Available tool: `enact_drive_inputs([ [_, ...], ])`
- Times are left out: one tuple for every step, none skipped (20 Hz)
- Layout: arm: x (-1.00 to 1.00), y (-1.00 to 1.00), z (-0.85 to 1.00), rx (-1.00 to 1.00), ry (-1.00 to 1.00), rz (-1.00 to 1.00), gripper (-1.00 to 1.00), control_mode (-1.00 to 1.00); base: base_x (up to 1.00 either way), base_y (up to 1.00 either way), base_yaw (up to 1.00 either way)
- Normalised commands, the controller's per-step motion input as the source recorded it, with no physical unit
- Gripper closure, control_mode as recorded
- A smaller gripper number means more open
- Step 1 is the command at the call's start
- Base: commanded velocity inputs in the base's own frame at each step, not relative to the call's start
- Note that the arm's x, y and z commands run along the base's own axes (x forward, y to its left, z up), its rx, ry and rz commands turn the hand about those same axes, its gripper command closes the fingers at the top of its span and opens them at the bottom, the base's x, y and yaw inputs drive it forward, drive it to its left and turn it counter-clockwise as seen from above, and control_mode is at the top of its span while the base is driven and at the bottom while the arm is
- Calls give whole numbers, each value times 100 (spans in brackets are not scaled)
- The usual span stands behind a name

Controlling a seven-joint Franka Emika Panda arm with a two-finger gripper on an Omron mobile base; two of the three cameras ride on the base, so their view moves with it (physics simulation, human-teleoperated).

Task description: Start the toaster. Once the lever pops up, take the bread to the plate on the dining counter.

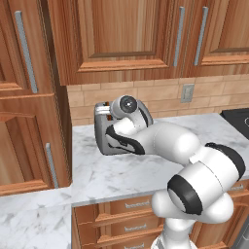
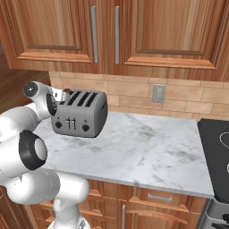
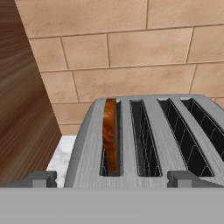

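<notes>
The grey four-slot toaster (image 2: 80,114) stands at the left end of the marble worktop, its knobs and two small levers facing the room. In the left base view my arm covers most of the toaster (image 1: 101,132). The bread (image 3: 110,133) stands on edge in the leftmost slot of the toaster (image 3: 153,131), a brown slice with its top showing above the slot. My gripper (image 3: 111,178) hovers open just above the toaster's front edge, its fingertips (image 3: 41,178) set wide on either side of the bread's slot. The gripper (image 2: 61,95) sits over the toaster's left end. The plate and the dining counter are out of view.
A tall wooden cabinet (image 1: 29,121) stands close on the toaster's left; its side panel (image 3: 22,109) is near my hand. Wall cabinets (image 2: 107,31) hang above. The marble worktop (image 2: 147,143) stretches right to a black stove (image 2: 217,147). A wall outlet (image 2: 158,93) is on the tiles.
</notes>
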Motion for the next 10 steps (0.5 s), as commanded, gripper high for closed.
enact_drive_inputs([
  [0, 0, 0, 0, 0, 0, -100, -100, 0, 0, 0],
  [0, 0, 0, 0, 0, 0, -100, -100, 0, 0, 0],
  [0, 0, 0, 0, 0, 0, -100, -100, 0, 0, 0],
  [0, 0, 0, 0, 0, 0, -100, -100, 0, 0, 0],
  [0, 0, 0, 0, 0, 0, -100, -100, 0, 0, 0],
  [0, 0, 0, 0, 0, 0, -100, -100, 0, 0, 0],
  [0, 0, 0, 0, 0, 0, -100, -100, 0, 0, 0],
  [0, 0, 0, 0, 0, 0, -100, -100, 0, 0, 0],
  [0, 0, 0, 0, 0, 0, -100, -100, 0, 0, 0],
  [0, 0, 0, 0, 0, 0, -100, -100, 0, 0, 0],
])
